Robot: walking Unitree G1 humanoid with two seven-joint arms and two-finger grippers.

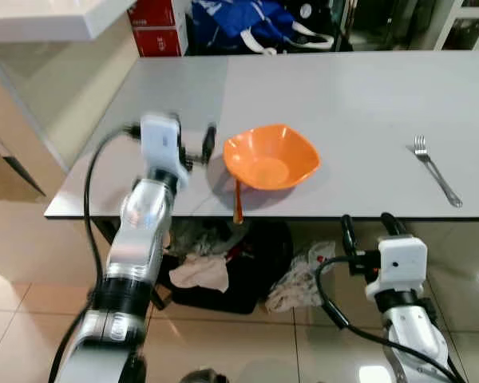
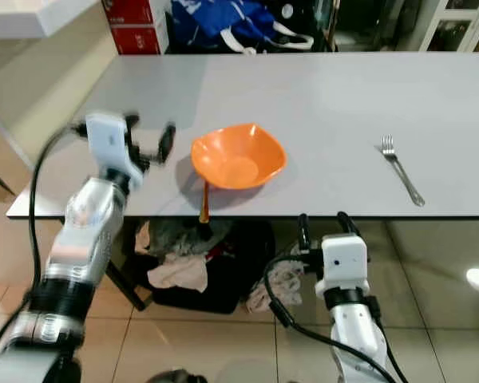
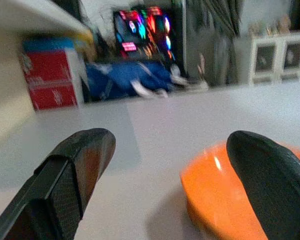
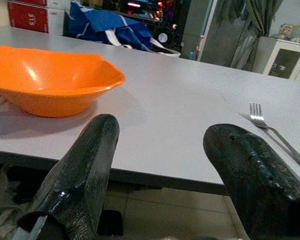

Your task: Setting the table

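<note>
Nearest the robot, just in front of the front edge of the grey desk [image 1: 359, 96], the right end effector [image 1: 370, 226] hangs over the tiled floor [image 1: 247, 343] with its two black fingers spread wide and nothing between them; in its wrist view the fingers [image 4: 80, 180] frame the desk edge, touching nothing. Under the desk lies a heap of crumpled cloths and bags [image 1: 223, 267].

On the desk, count one orange bowl [image 1: 270, 157], one orange utensil handle [image 1: 238, 201] and one metal fork [image 1: 437, 170]. The bowl stands upright near the front edge, left of centre. The handle pokes out from under the bowl's near side and overhangs the desk edge; what kind of utensil it is cannot be told. The fork lies well apart on the right, tines pointing away from the robot.

Just left of the bowl, the left end effector [image 1: 196, 149] is raised over the desk, blurred, its fingers parted wide and empty. In its wrist view one finger [image 3: 270, 175] overlaps the bowl's rim; whether it touches cannot be told.

Beyond the far edge of the desk sit one blue bag [image 1: 251, 24] with white straps and two stacked red boxes [image 1: 158, 28]. At far left is the corner of a white counter [image 1: 48, 20].
</note>
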